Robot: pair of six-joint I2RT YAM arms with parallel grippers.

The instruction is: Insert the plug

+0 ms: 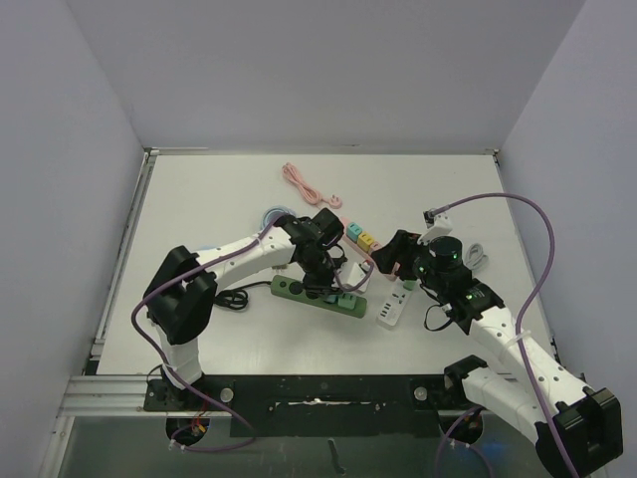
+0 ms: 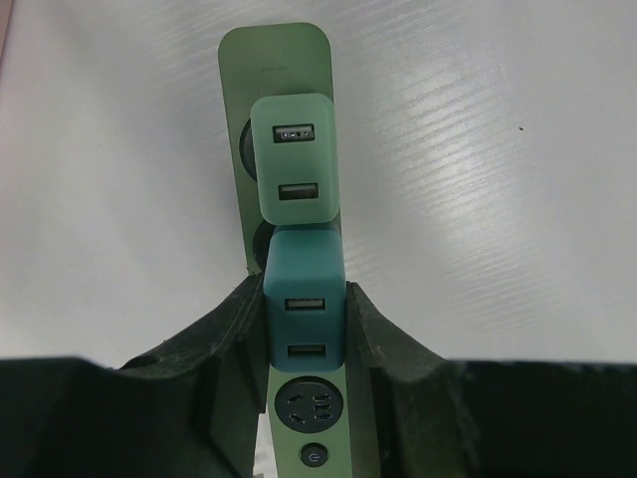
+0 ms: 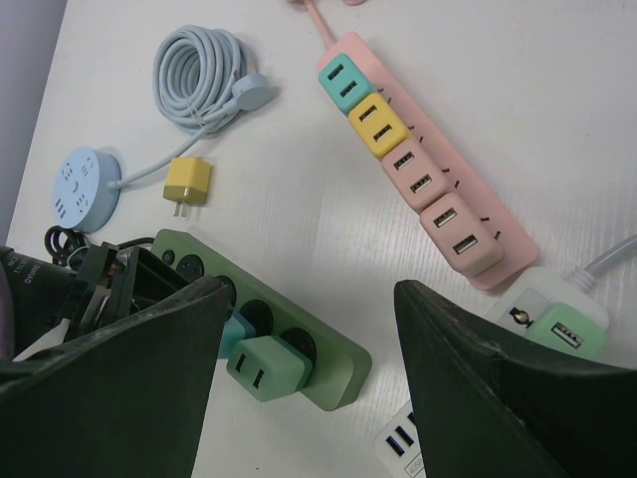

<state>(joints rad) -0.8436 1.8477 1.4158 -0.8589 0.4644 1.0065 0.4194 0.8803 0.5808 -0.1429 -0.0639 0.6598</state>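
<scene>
A teal plug [image 2: 304, 309] with two USB ports stands on the green power strip [image 2: 274, 50], right beside a light green plug [image 2: 294, 159] seated in the socket beyond it. My left gripper [image 2: 304, 299] is shut on the teal plug, one finger [image 2: 234, 324] on each side. How deep the plug sits is hidden. From above, the left gripper [image 1: 320, 274] is over the green strip [image 1: 318, 296]. My right gripper [image 1: 393, 254] hangs open and empty to the strip's right; in its own view the gripper [image 3: 311, 294] frames the strip's end [image 3: 338, 363].
A pink power strip [image 3: 498, 249] carries several plugs. A loose yellow plug [image 3: 186, 182], a coiled blue cable [image 3: 194, 65] and a round blue socket [image 3: 85, 184] lie beyond the green strip. A white strip [image 1: 393, 309] lies near the right gripper. A pink cable [image 1: 309, 184] lies at the back.
</scene>
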